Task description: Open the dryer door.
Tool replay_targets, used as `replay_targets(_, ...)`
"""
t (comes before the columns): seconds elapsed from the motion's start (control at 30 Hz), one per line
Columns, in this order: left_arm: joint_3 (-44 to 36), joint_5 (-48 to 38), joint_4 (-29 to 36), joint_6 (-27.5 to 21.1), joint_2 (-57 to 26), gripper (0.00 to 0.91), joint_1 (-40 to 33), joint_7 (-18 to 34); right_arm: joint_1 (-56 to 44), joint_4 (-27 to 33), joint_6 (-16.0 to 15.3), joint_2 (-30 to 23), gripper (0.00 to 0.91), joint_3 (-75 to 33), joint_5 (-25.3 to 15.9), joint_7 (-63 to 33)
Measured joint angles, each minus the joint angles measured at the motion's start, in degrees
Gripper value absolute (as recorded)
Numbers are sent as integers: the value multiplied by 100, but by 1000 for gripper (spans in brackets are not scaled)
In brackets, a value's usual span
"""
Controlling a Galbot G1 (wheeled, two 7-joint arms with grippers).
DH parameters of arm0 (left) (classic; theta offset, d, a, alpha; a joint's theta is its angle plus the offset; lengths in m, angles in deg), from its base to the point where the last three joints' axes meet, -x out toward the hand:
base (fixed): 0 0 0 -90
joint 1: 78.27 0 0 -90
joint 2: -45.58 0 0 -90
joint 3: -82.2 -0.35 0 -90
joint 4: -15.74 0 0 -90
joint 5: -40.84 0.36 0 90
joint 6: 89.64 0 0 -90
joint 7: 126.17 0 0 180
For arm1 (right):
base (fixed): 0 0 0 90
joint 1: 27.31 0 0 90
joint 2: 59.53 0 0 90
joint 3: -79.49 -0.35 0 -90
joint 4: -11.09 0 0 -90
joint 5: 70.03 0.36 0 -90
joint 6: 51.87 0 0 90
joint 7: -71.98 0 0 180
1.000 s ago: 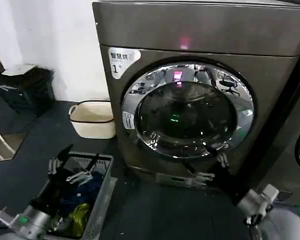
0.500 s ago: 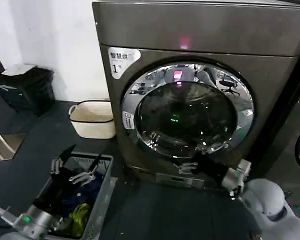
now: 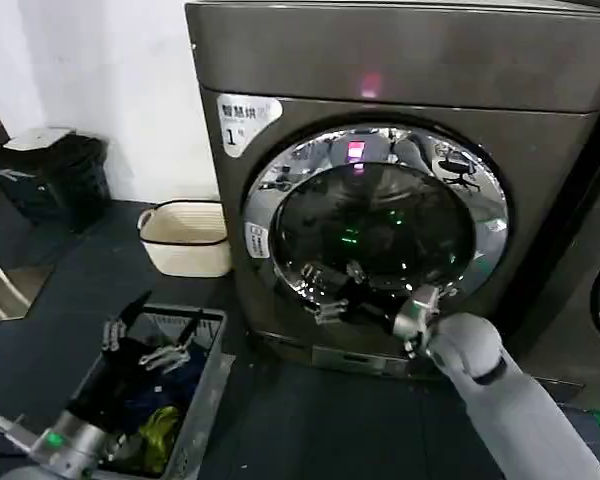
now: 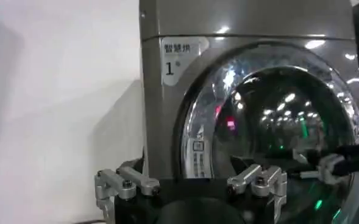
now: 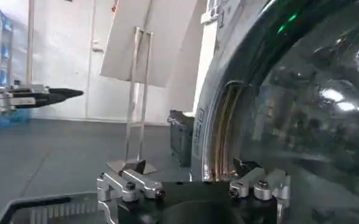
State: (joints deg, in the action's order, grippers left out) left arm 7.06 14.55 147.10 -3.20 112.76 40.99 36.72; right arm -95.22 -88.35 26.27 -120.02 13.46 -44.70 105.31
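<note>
One dark grey-brown metallic dryer [image 3: 400, 190] stands with its one round chrome-rimmed, dark-glass dryer door [image 3: 375, 222] shut. The right gripper [image 3: 325, 292], fingers spread and empty, reaches the door's lower rim. The left gripper [image 3: 150, 335] hangs open over one grey basket [image 3: 208, 385].

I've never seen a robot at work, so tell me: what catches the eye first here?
The big grey-brown dryer fills the scene, its dryer door shut, chrome rim gleaming around dark glass. The right pincer reaches in, open, at the door's lower rim. The left pincer hovers low over a basket of laundry.
</note>
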Motion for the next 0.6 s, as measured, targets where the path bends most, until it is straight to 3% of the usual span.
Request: replay_targets(0.6, -39, 67, 15, 20, 60, 907, 16, 0, 753, 836, 72, -656, 907, 609, -247, -76)
